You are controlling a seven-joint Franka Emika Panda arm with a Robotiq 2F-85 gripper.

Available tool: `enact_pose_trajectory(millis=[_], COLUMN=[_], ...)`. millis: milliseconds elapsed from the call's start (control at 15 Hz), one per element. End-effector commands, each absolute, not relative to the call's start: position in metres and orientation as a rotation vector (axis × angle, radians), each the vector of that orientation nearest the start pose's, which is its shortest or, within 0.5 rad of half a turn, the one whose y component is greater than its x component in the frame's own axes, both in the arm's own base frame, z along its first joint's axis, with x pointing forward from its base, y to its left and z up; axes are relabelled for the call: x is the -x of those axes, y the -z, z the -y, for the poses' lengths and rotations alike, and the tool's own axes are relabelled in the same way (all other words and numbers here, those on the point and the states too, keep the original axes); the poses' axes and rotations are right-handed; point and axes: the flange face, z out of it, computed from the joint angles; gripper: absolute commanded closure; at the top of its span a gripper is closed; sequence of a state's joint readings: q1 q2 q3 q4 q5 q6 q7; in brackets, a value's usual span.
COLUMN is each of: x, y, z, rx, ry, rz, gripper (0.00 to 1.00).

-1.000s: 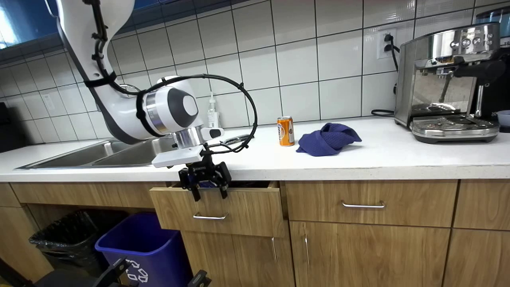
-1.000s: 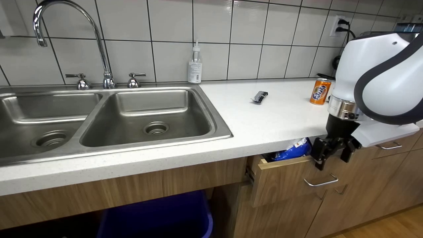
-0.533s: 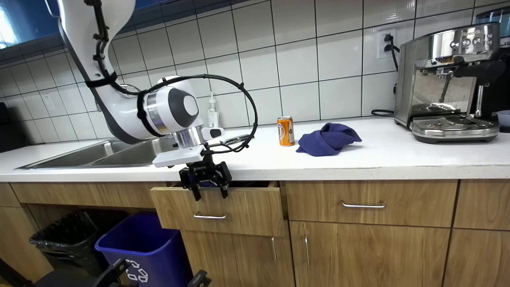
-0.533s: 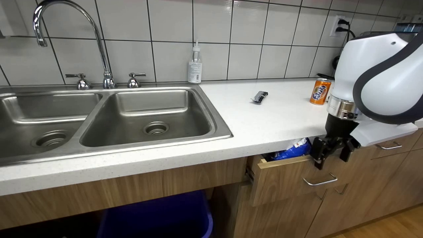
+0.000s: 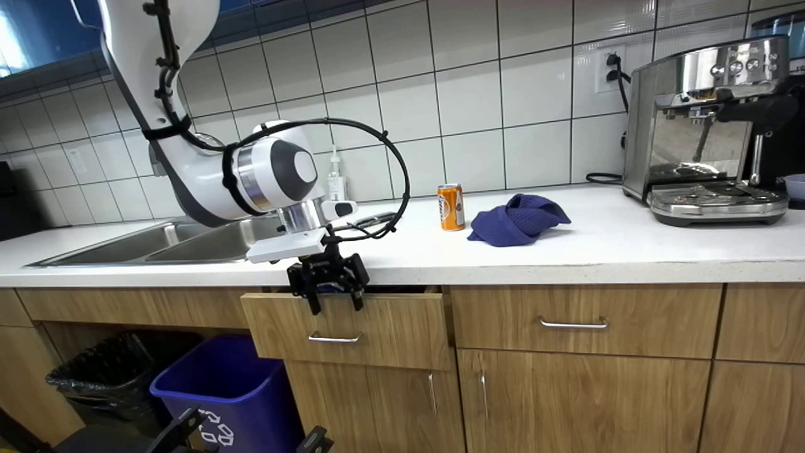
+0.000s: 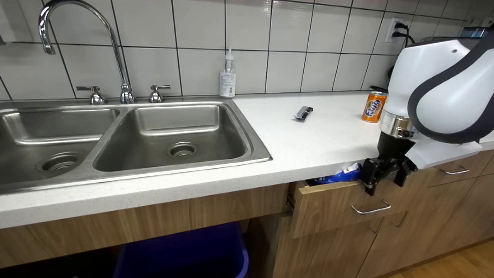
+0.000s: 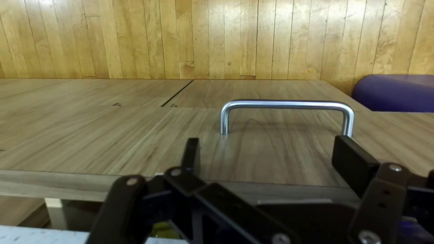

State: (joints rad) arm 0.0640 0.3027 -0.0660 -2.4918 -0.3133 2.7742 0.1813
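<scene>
My gripper [image 5: 336,308] is open and empty, with its fingers pointing down in front of a partly open wooden drawer [image 5: 402,333]. It also shows in an exterior view [image 6: 385,189] and in the wrist view [image 7: 266,145]. In the wrist view the fingers stand apart over the top edge of the drawer front [image 7: 118,142], and the silver bar handle [image 7: 286,104] lies beyond them. The fingers are above the handle and not around it. Whether they touch the drawer face cannot be seen clearly. A blue bag [image 6: 339,177] lies inside the drawer, partly hidden by the counter and gripper.
The white counter [image 5: 604,251] overhangs the drawer. On it are an orange can [image 5: 451,207], a dark blue cloth [image 5: 519,220], a coffee machine [image 5: 710,132], a soap bottle [image 6: 227,79] and a small packet [image 6: 304,112]. A sink [image 6: 254,154] and a blue bin [image 5: 251,402] stand nearby.
The drawer has slid inward a little, and its opening is narrower. The gripper has moved with it toward the counter, still open.
</scene>
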Motion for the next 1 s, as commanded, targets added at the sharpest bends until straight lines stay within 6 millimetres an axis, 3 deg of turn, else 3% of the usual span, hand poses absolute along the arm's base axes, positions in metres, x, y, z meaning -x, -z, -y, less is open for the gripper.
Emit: enact_pose_trajectory(millis=[0, 533, 933], x=[-0.489, -0.488, -0.471], y=[-0.172, -0.171, -0.178], z=[0.0, 0.0, -0.009], rx=[3.272, 3.272, 3.245], ry=[0.038, 0.034, 0.019], rz=[0.2, 0.198, 0.202], gripper=[0.0, 0.0, 0.0])
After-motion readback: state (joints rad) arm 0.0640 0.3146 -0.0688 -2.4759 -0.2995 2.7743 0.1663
